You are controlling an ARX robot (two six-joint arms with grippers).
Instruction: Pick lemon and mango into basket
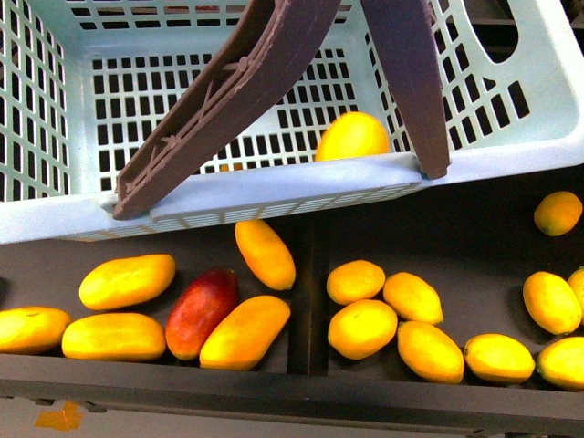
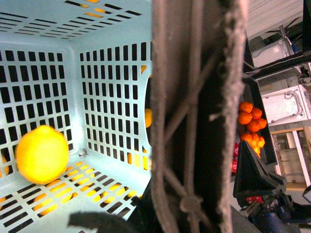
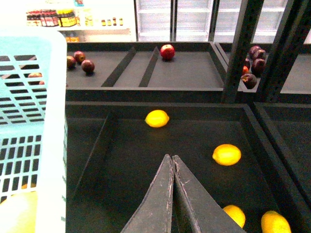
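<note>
Inside the teal basket (image 1: 274,187), against its near wall, sits the lemon (image 1: 352,137); the rim hides its lower part in the front view. The brown handle (image 1: 228,91) crosses the basket and fills the middle of the left wrist view, so the left gripper is hard to make out and I cannot tell its state. Just near of the rim, on the dark shelf (image 1: 310,301), a mango (image 1: 265,255) lies among others; loose lemons (image 1: 362,328) lie to the right. The right gripper (image 3: 172,159) has its fingers pressed together with nothing between them, and its base is cut off.
</note>
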